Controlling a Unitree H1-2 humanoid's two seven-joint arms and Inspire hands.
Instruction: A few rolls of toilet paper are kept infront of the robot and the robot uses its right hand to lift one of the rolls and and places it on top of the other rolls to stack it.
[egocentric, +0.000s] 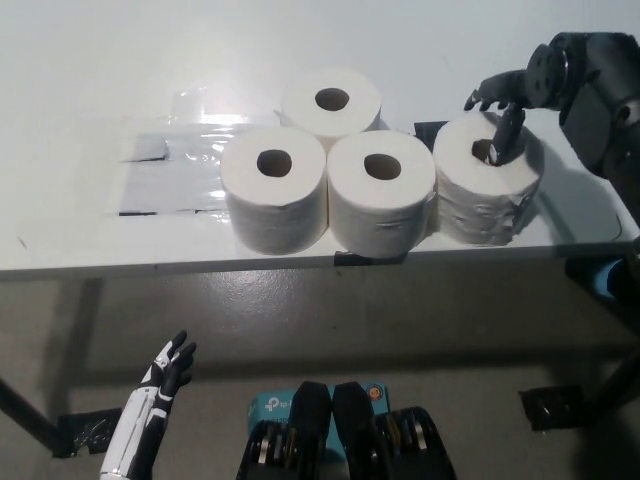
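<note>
Rolls of toilet paper stood on end near the front edge of the white table (80, 60): three clustered at the middle, touching one another, and a fourth roll (489, 192) just beside them toward the right front corner. The right hand (505, 110) hung over that fourth roll with one finger (503, 140) dipped into its core hole and the other fingers spread above, gripping nothing yet. Such a roll would likely be light and soft, its wrapped side wrinkled and easily dented, so a hold through the stiff cardboard core, or a gentle pinch between core and outer wall, looked soundest; squeezing the flank hard might crush it. The front edge lay close beside the three front rolls, so a sideways nudge could tip one off. Open tabletop stretched behind and to the left, and the air above the cluster was free for the lift. The left hand (168, 370) was held in front of the table at lower left, fingers apart, empty.
</note>
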